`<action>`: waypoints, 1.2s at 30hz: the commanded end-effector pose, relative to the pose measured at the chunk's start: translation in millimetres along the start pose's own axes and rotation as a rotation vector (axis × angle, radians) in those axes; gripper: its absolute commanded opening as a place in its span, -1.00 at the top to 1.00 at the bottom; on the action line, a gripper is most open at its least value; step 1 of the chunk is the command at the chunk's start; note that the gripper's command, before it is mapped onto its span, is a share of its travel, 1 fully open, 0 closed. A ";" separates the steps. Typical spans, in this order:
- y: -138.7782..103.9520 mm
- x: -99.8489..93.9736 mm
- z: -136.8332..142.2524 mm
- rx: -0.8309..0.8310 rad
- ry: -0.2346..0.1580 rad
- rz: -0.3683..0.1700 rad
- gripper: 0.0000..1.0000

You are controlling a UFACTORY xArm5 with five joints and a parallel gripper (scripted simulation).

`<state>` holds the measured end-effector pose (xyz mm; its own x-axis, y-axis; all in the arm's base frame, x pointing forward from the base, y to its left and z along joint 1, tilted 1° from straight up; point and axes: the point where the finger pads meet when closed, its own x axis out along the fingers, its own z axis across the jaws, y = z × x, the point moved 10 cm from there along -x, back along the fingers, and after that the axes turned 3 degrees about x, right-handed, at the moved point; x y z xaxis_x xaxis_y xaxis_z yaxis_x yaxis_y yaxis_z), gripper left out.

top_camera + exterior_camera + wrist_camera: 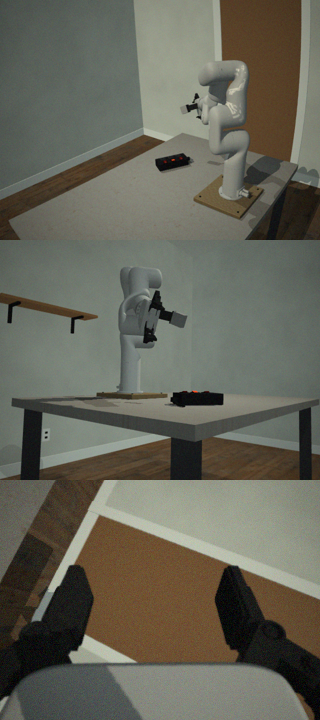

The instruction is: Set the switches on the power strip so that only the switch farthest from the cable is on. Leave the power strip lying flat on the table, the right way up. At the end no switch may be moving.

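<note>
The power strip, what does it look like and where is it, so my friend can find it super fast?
Find the big grey table with the white robot arm standing on a wooden board. In front of the arm lies a flat black box, the power strip. It is the only black thing on the tabletop, with small red switches on top, the middle one glowing brightest.
</note>
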<state>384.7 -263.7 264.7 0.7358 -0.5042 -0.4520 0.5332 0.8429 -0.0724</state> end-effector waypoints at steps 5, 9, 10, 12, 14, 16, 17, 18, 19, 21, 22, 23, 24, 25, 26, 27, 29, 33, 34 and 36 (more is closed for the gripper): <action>-0.1 -0.2 1.4 0.000 -0.004 0.000 -1.00; -0.1 -0.2 1.4 0.000 -0.004 0.000 -1.00; -0.1 -0.2 1.4 0.000 -0.004 0.000 -1.00; -0.1 -0.2 1.4 0.000 -0.004 0.000 -1.00; -0.1 -0.2 1.4 0.000 -0.004 0.000 -1.00; -0.1 -0.2 1.4 0.000 -0.004 0.000 -1.00; -0.1 -0.2 1.4 0.000 -0.004 0.000 -1.00; 0.0 -0.2 1.4 0.000 -0.004 0.000 -1.00; 0.6 -0.6 1.4 0.003 -0.003 0.001 -1.00; 4.7 -3.3 1.3 0.019 0.000 0.009 -1.00; 8.8 -6.0 1.1 0.036 0.003 0.017 -1.00; 14.3 -9.7 0.8 0.059 0.008 0.028 -1.00; 21.3 -14.6 0.3 0.088 0.014 0.042 -1.00; 29.7 -20.8 -0.6 0.123 0.023 0.059 -1.00; 39.4 -28.1 -2.1 0.165 0.034 0.078 -1.00; 50.0 -36.6 -4.1 0.212 0.048 0.099 -1.00; 61.3 -46.2 -6.9 0.265 0.065 0.121 -1.00; 72.9 -56.8 -10.6 0.321 0.085 0.144 -1.00; 72.9 -56.8 -10.6 0.321 0.085 0.144 -1.00; 96.1 -80.2 -20.6 0.441 0.134 0.189 -1.00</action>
<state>379.7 -179.9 271.1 0.7805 -0.3699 -0.5041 0.5389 0.8068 0.2424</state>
